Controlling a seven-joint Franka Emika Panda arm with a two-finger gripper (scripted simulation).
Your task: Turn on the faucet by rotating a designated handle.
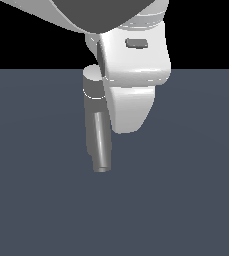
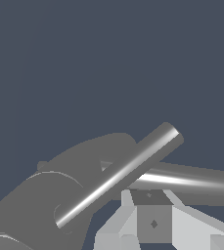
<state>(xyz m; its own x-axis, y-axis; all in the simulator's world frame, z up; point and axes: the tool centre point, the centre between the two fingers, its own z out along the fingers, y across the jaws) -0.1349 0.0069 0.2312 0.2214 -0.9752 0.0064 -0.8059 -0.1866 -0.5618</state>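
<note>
The faucet (image 1: 93,95) is a grey upright cylinder with a pale round cap and a thin white ring, and its thick spout (image 1: 101,145) reaches toward the camera. My bulky white gripper (image 1: 129,125) hangs close against the faucet on the exterior view's right, level with the cap. No handle shows in the exterior view, where my gripper blocks it. In the wrist view the handle (image 2: 118,178) is a slim shiny rod running diagonally from the faucet top (image 2: 35,205), crossing over the thicker spout (image 2: 196,183). My gripper (image 2: 152,217) sits beside them with its fingers together, holding nothing.
A flat dark blue-grey floor (image 1: 186,200) surrounds the faucet. Behind it the background is black. My arm's white and dark-grey links (image 1: 111,15) fill the upper part of the exterior view.
</note>
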